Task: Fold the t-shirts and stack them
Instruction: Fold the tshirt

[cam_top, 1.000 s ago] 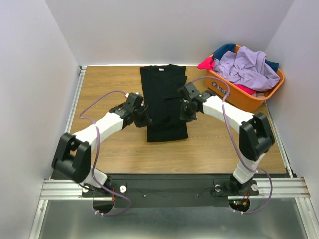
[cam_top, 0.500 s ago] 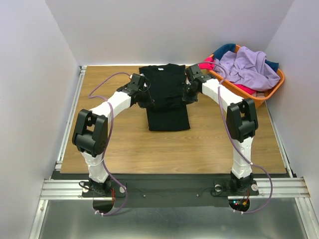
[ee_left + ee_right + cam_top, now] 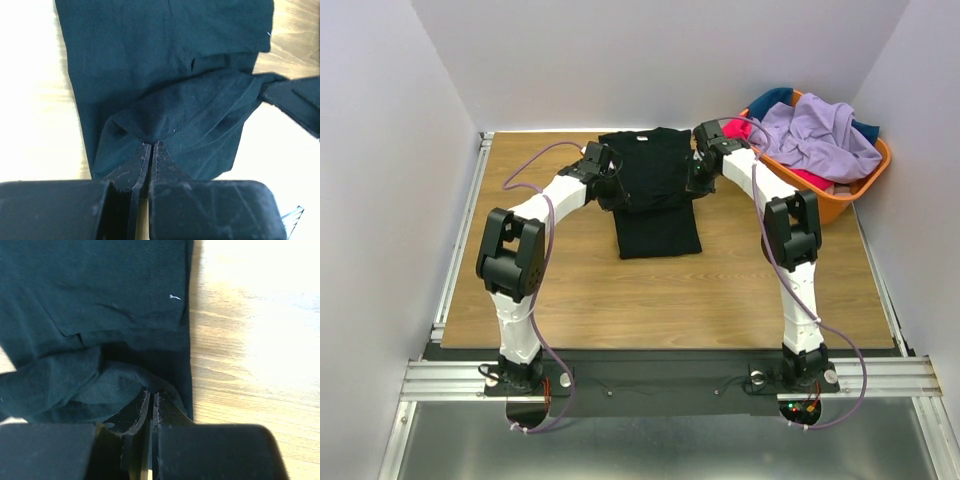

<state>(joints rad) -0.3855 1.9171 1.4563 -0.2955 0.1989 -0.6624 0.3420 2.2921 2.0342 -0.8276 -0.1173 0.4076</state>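
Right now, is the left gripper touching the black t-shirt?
Touching. Left wrist view: the left gripper pinches a fold of the black t-shirt.

Left white-shelled arm (image 3: 552, 198) & right white-shelled arm (image 3: 752, 180), blk joints; thin purple cables (image 3: 527, 163); scuffed black plastic fingers (image 3: 132, 170).

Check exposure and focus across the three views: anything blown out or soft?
Top external: even light, sharp, but the black t-shirt is a flat dark mass, folds barely readable. Left wrist: table blown out near white; cloth texture clear. Right wrist: glare washes the wood upper right; grain survives lower down.
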